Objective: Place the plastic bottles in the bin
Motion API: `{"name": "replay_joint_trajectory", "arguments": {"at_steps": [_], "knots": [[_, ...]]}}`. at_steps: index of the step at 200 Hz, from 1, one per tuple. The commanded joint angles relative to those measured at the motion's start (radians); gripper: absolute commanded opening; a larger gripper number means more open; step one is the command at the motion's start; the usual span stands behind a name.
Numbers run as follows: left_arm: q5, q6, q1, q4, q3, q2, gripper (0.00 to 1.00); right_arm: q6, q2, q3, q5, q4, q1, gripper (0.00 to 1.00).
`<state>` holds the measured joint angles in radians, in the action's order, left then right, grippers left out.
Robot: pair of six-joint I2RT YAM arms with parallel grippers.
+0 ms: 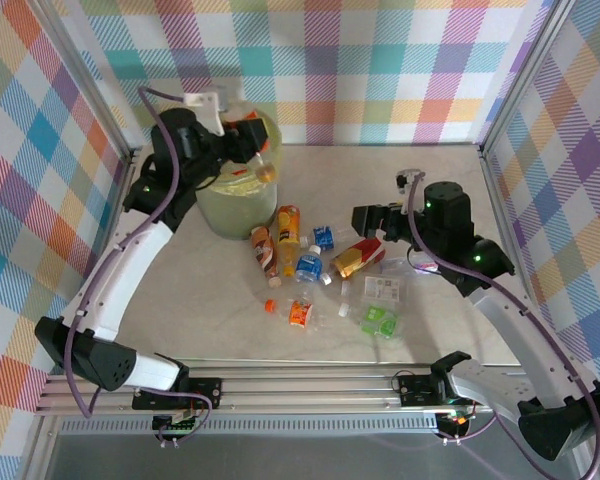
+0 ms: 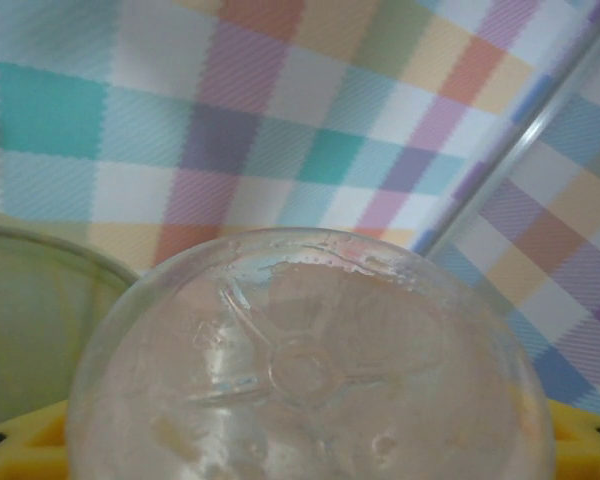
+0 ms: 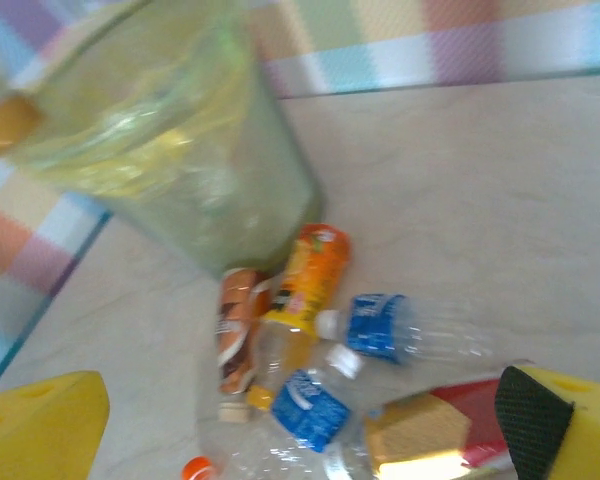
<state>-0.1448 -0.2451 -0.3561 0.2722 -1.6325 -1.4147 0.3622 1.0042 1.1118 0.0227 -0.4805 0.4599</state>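
Reaching over the bin (image 1: 223,212), left pincer (image 2: 300,452) grips a clear bottle (image 2: 305,340); right pincer (image 3: 300,432) gapes wide, empty

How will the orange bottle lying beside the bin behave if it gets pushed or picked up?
The orange bottle lies on its side on the smooth table, so a push would probably roll it. It looks like thin plastic, likely light and easy to dent under the jaws. Its glossy label may slip.
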Motion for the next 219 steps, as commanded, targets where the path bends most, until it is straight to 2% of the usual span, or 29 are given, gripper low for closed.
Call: {"name": "replay_joint_trajectory", "arguments": {"at_steps": [1, 61, 98, 128, 158, 219], "knots": [[-0.007, 0.053, 0.069, 0.084, -0.083, -0.059, 0.35, 0.116, -0.002, 0.039, -0.257, -0.171, 0.005, 1.00], [-0.020, 0.137, 0.165, 0.230, -0.330, -0.271, 0.35, 0.216, -0.006, 0.045, -0.450, -0.325, -0.019, 1.00], [0.031, 0.196, 0.191, 0.347, -0.469, -0.394, 0.38, 0.306, 0.003, 0.041, -0.472, -0.477, -0.097, 1.00], [0.097, 0.237, 0.203, 0.397, -0.499, -0.443, 0.40, 0.344, -0.010, -0.012, -0.441, -0.531, -0.160, 1.00], [0.104, 0.271, 0.213, 0.403, -0.504, -0.475, 0.41, 0.397, -0.047, -0.110, -0.384, -0.520, -0.215, 1.00], [0.143, 0.309, 0.215, 0.426, -0.509, -0.539, 0.50, 0.451, -0.084, -0.307, -0.188, -0.329, -0.300, 1.00]]}}
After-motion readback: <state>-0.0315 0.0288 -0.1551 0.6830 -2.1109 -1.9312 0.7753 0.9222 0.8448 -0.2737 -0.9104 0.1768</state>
